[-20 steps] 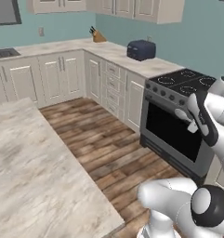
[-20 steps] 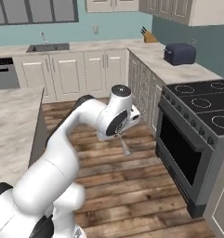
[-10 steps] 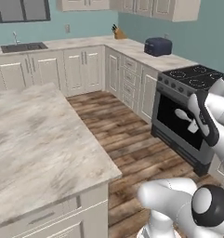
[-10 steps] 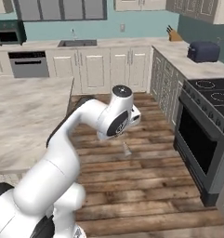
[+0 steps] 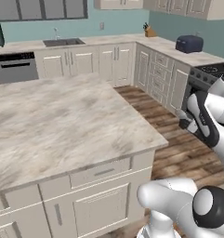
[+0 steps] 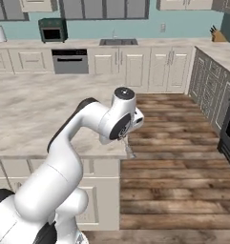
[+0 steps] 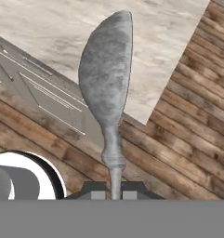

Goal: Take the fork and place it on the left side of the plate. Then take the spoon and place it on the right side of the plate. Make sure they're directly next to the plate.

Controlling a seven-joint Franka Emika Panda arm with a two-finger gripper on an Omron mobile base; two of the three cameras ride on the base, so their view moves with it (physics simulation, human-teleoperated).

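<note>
Pincer (image 7: 114, 189) clamped on the spoon (image 7: 106, 79) handle, as I see it, bowl projecting ahead over the island counter (image 7: 146, 56) corner.

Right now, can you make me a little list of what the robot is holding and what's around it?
holding: spoon, handle pinched between the fingertips, oval bowl pointing away from the hand
gripper: shut on the spoon's handle
below the spoon: corner of the marble island counter and wood floor
arm position: off the counter's corner, over the floor
far wall: sink, dishwasher
side counter: toaster, knife block
</note>
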